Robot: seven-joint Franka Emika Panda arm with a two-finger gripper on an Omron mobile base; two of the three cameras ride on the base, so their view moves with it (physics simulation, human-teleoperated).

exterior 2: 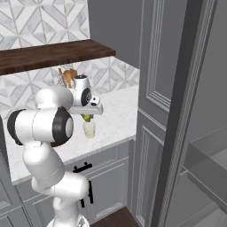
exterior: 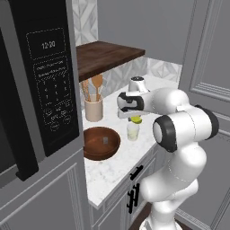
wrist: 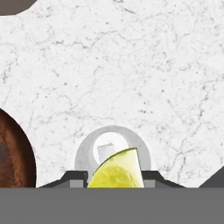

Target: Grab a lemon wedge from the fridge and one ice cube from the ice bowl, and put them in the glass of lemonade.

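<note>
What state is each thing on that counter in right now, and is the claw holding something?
gripper: shut on the lemon wedge, hanging just above the glass.
lemon wedge: held, not yet in the drink.
glass of lemonade: upright, with pale liquid and a pale cube-like shape inside.
ice bowl: upright on the counter, one ice cube in it.
utensil crock: upright, holding wooden spoons.

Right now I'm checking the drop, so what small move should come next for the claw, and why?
Probably open the claw and let go. It holds the small yellow-green lemon wedge straight above the short clear glass of pale lemonade, whose round rim rings the wedge in the hand view, so it should fall in.
</note>
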